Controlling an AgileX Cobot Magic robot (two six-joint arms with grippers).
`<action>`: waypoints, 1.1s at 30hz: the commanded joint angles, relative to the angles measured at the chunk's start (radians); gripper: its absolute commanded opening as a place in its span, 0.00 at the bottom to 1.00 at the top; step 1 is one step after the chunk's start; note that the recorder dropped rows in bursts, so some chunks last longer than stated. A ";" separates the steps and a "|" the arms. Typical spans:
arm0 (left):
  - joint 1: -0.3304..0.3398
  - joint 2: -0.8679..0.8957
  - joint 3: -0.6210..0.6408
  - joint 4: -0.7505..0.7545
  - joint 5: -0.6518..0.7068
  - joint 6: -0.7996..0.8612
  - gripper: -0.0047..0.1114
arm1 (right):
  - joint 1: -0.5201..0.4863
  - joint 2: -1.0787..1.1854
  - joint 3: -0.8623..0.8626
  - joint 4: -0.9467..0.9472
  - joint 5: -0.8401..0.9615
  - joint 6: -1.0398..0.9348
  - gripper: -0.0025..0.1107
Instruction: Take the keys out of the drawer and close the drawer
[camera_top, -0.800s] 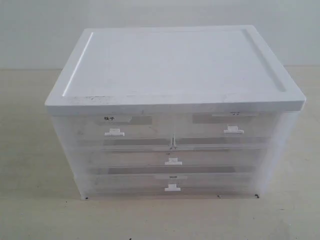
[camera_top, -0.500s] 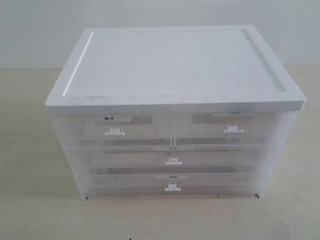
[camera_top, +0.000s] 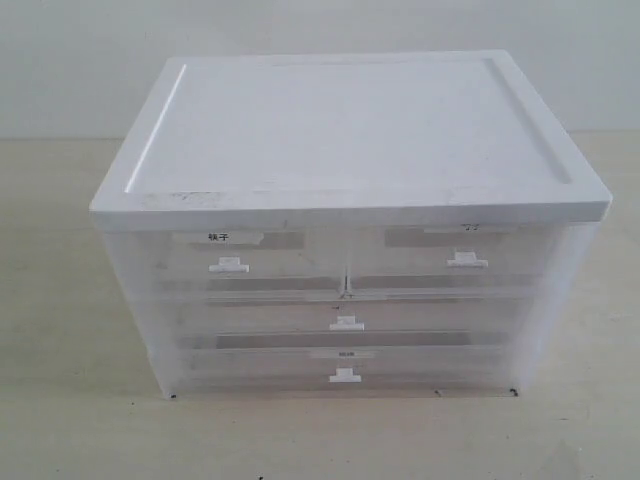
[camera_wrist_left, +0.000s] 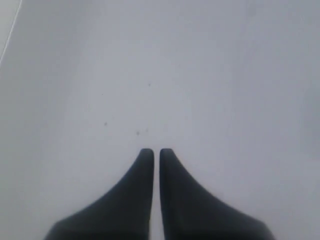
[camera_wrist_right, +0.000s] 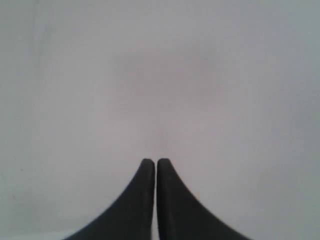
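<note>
A translucent white drawer cabinet (camera_top: 350, 300) with a white lid stands in the middle of the exterior view. The drawer (camera_top: 455, 258) is the top right half-width one, with a small white tab handle (camera_top: 467, 260) and a faintly marked grey label strip; it sits pushed in. The keys are hidden. Neither arm shows in the exterior view. My left gripper (camera_wrist_left: 156, 151) is shut over a plain pale surface, with only a thin slit between its dark fingers. My right gripper (camera_wrist_right: 156, 161) is likewise shut, with nothing between its fingers.
The top left half-width drawer (camera_top: 228, 260) carries bold black characters. Two full-width drawers (camera_top: 346, 322) lie below, each with a tab handle. The cabinet rests on a pale beige table (camera_top: 60, 400) in front of a light wall.
</note>
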 joint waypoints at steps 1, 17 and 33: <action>0.002 -0.003 0.003 0.000 -0.144 -0.329 0.08 | -0.003 -0.004 0.000 -0.001 -0.107 0.187 0.02; 0.002 0.419 -0.263 1.244 -0.552 -0.950 0.08 | -0.003 0.186 -0.235 -0.581 -0.100 0.572 0.04; 0.001 1.036 -0.051 1.145 -0.779 -0.237 0.08 | -0.001 0.809 -0.330 -0.874 -0.569 0.399 0.09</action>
